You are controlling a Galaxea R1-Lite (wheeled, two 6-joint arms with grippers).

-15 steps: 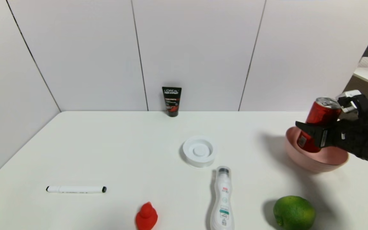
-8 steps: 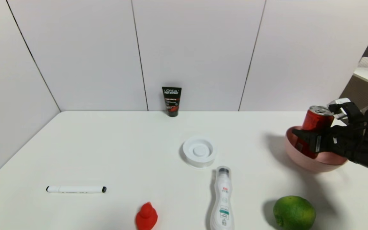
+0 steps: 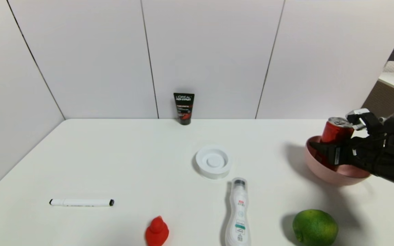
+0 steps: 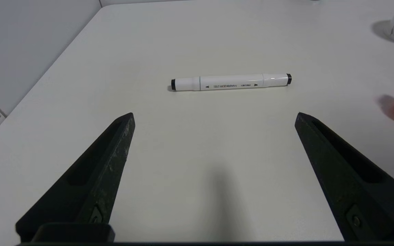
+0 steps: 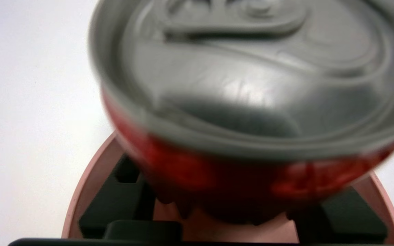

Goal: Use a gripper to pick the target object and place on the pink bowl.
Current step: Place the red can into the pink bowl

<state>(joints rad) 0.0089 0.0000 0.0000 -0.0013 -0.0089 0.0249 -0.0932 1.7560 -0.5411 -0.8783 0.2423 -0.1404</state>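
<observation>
The target object, a slim red can with a silver top, stands leaning slightly inside the pink bowl at the table's right side. My right gripper reaches in from the right and is shut on the can, one dark finger on each side of its body, low over the bowl. In the right wrist view the can's silver top fills the picture, with the bowl's pink rim below and my right gripper around the can's lower part. My left gripper hovers open and empty over bare table.
A white marker lies front left, also in front of the left gripper. A red duck, a lying white bottle and a lime line the front. A white disc sits mid-table and a black tube by the wall.
My right gripper has come down with the can, whose base has sunk from above the rim into the pink bowl. The left arm has not moved.
</observation>
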